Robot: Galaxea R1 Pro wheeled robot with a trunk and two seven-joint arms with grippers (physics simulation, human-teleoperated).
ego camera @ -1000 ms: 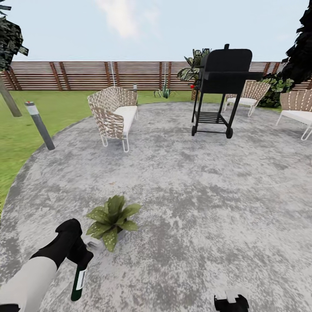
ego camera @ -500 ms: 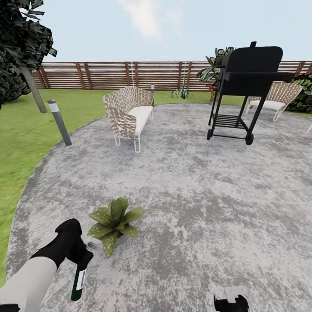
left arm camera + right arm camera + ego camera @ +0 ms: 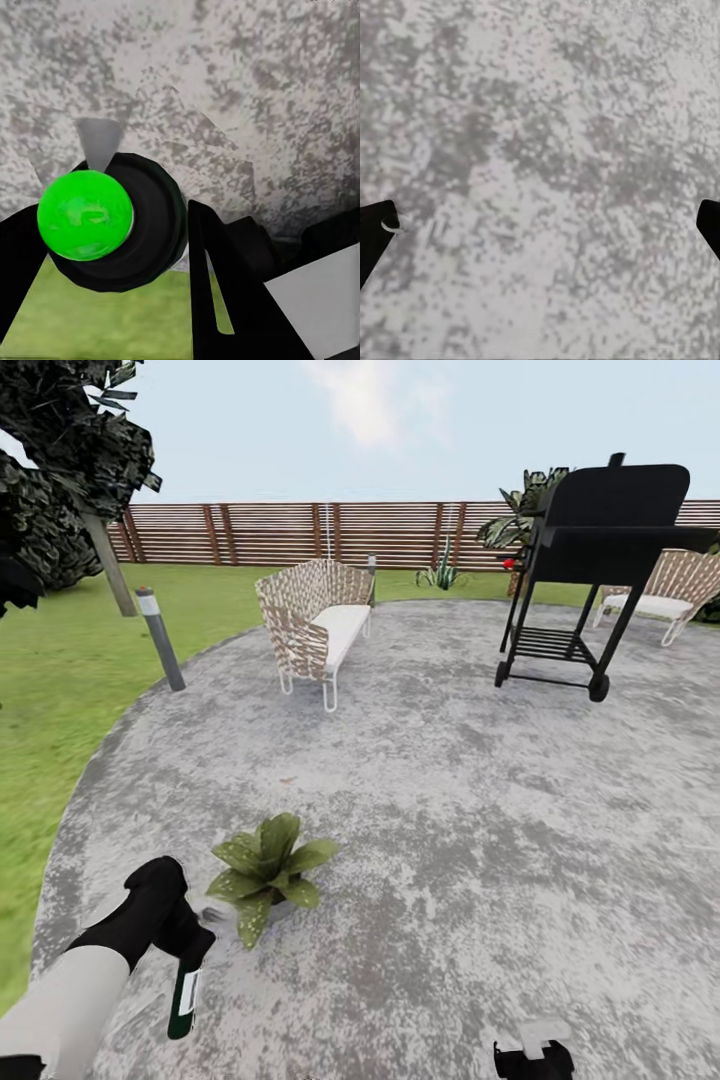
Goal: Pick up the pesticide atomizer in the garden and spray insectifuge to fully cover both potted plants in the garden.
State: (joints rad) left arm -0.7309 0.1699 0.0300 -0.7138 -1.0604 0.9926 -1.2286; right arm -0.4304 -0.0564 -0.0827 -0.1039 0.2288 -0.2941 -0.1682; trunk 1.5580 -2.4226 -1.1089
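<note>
1. Bottle in grip: the left hand (image 3: 185, 945), near left in the head view, is closed round the top of the pesticide atomizer (image 3: 182, 1002), which hangs below it with its dark-green body and white label pointing down at the paving (image 3: 450, 840).
2. In the left wrist view the same bottle (image 3: 112, 221) sits between the black fingers (image 3: 225, 300), seen end-on as a dark round body with a bright green disc on it; which way the nozzle faces I cannot tell.
3. The right hand (image 3: 533, 1055) shows at the near edge, right of centre. In the right wrist view its dark fingertips (image 3: 375, 232) stand far apart with bare paving between them, so it is wide and holds nothing.
4. Just right of and a little beyond the left hand is one potted plant (image 3: 268, 868), a low rosette of broad green leaves on the paving; its pot is mostly hidden under the leaves.
5. Farther off stand a woven chair (image 3: 315, 625), a grey bollard lamp (image 3: 160, 638) on the left at the lawn's edge, a black grill (image 3: 590, 560) on the right, and the slat fence (image 3: 330, 532) behind.
6. Risks, as I judge them: the bottle hangs down beside the plant, so spray may fall on paving and miss the leaves; a grip only at the head could let it swing or slip; lowering the arm could knock the small pot over.
</note>
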